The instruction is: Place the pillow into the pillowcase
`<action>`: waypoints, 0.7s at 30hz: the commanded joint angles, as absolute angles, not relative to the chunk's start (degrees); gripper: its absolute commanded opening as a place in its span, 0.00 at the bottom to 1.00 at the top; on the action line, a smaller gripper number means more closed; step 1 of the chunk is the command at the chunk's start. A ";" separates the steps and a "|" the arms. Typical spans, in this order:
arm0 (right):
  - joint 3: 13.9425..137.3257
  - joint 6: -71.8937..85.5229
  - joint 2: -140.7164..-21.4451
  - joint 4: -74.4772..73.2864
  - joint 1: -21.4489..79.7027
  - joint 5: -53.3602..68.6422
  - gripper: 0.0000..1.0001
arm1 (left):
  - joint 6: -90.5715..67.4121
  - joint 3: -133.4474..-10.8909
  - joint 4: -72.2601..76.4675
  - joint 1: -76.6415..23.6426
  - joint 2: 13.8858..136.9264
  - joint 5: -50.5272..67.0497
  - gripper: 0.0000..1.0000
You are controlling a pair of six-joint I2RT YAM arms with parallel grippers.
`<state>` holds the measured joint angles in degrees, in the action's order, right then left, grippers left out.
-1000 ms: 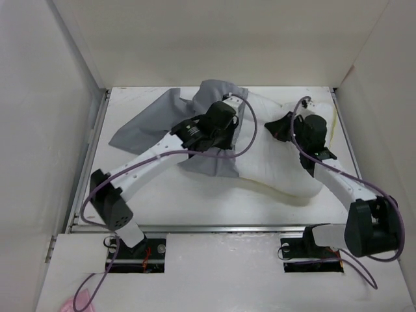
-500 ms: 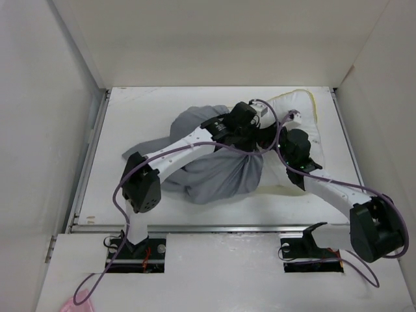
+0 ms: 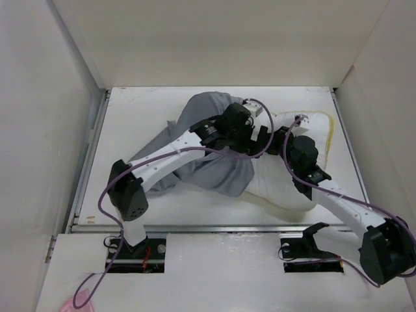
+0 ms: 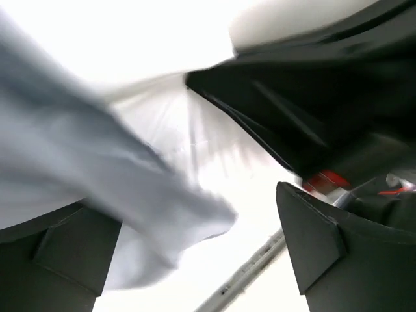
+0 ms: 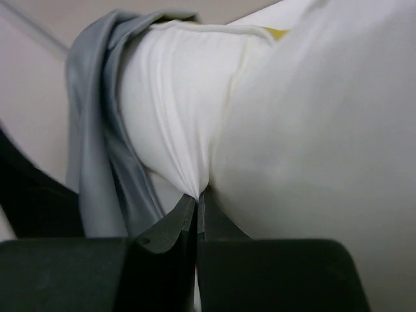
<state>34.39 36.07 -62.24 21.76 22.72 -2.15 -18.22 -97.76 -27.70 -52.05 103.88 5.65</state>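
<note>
while the right end effector [image 5: 197,205] pinches the pillow [image 5: 312,143], the left end effector [image 4: 188,218], wide open with the pillowcase [image 4: 84,162] slack across it, should clamp that cloth just ahead.

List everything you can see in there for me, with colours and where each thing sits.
pillow: one, white with yellow piping, right half of the table, left end covered by the pillowcase
pillowcase: one, grey, wrinkled, middle of the table
table: one, white, walled on three sides
pink object: one, front ledge at far left, too small to identify
cables: two, purple, one along each arm
left arm: one, white and black, reaching over the pillowcase
right arm: one, white and black, lying across the pillow
left gripper: one, black, open, grey cloth across one finger
right gripper: one, black, shut on a pinch of the pillow
</note>
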 commanded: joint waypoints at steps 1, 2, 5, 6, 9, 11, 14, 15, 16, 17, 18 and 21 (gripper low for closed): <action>34.20 34.20 -58.28 26.63 23.55 -1.76 0.00 | -20.91 -96.60 -23.47 -51.77 90.38 -0.16 0.99; 33.32 33.58 -58.27 26.63 23.55 -2.37 0.00 | -20.92 -96.59 -24.08 -51.07 89.22 -2.52 1.00; 32.78 30.86 -57.04 26.10 24.95 -4.74 0.00 | -20.22 -100.87 -26.71 -49.75 88.42 -8.60 1.00; 32.78 29.98 -56.52 26.10 25.48 -5.27 0.00 | -19.34 -102.73 -27.68 -49.75 89.03 -10.09 1.00; 32.78 26.46 -55.20 26.10 28.46 -8.86 0.00 | -17.50 -112.89 -33.11 -48.34 95.78 -15.55 1.00; 32.78 24.45 -54.67 26.10 29.79 -10.01 0.00 | -15.21 -118.54 -36.02 -47.81 102.78 -17.67 1.00; 32.78 21.46 -54.05 26.10 31.38 -11.25 0.00 | -11.53 -127.43 -38.94 -47.81 109.14 -16.71 1.00; 32.78 21.45 -53.53 26.10 32.25 -12.03 0.00 | -8.82 -128.66 -38.94 -47.81 112.29 -16.00 1.00; 32.78 20.49 -53.53 26.10 32.86 -12.56 0.00 | -7.83 -130.76 -38.94 -47.81 113.63 -16.00 1.00; 32.78 20.48 -53.53 26.10 32.87 -12.57 0.00 | -6.95 -131.74 -38.94 -47.81 114.86 -16.00 1.00; 32.78 19.96 -53.53 25.23 32.87 -12.57 0.00 | -6.42 -132.79 -38.94 -47.81 116.79 -16.00 0.97; 33.31 18.03 -53.53 24.61 33.48 -11.96 0.00 | -4.92 -133.42 -38.94 -47.81 117.33 -18.44 0.90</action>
<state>30.92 20.93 -55.79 17.10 32.51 -10.79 -8.75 -130.43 -36.64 -47.64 119.24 -15.18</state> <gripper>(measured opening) 0.022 0.918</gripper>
